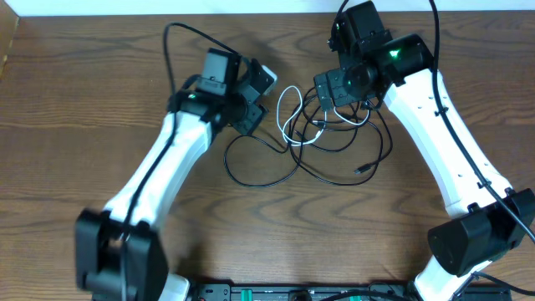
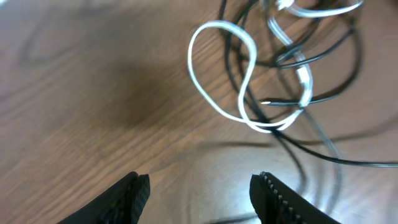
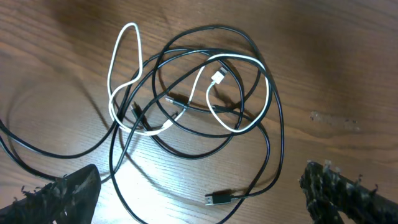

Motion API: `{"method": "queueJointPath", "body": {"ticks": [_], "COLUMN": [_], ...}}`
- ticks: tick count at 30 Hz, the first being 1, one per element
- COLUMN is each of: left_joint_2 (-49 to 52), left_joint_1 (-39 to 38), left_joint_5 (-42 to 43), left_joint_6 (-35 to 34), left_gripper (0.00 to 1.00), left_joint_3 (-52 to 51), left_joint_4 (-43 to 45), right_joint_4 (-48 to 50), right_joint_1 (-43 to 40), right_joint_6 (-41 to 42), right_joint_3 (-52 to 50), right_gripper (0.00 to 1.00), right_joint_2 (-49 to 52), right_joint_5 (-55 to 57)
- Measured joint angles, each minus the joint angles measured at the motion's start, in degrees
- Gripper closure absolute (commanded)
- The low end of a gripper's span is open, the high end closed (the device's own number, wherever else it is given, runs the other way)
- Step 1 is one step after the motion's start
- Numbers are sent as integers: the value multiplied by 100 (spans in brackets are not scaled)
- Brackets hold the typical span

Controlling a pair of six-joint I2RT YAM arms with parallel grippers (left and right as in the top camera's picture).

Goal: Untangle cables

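The cables lie tangled on the wooden table between my arms: a white cable [image 1: 290, 117] looped through black cables [image 1: 334, 159]. In the left wrist view the white loop [image 2: 214, 37] crosses black cords [image 2: 323, 59] ahead of my open, empty left gripper [image 2: 200, 196]. In the right wrist view the white cable [image 3: 127, 37] with its white plug [image 3: 218, 76] winds through black loops [image 3: 205, 149]; a black plug end [image 3: 217, 198] lies between the fingers of my open right gripper [image 3: 205, 199], which hovers above it. In the overhead view the left gripper [image 1: 249, 117] is left of the tangle, the right gripper [image 1: 338, 86] above its right side.
The black plug end also shows in the overhead view [image 1: 364, 170], at the tangle's lower right. A long black loop [image 1: 251, 167] stretches to the left. Thicker black arm wires [image 1: 180, 33] arc behind the left arm.
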Motion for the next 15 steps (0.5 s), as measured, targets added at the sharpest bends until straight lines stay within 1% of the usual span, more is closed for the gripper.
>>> {"method": "queueJointPath", "body": {"ticks": [4,7,15], "left_joint_2": [-168,11,719], "left_joint_1": [-2,-2,-2], "left_joint_5": [286,398,632], "left_joint_6": [153,306,1145], "left_gripper": [39,37,35], "left_joint_3": [15,-55,-258], "left_joint_4": [-463,-603,-1300], "right_joint_4": [35,68,76], "right_joint_1": [7,35,96], "right_joint_6": [0,0,0], "right_joint_3": [-2,-2,-2], "right_gripper": [1,1,1], "right_joint_2": [0,0,0], "right_joint_5": [2,0,-4]}}
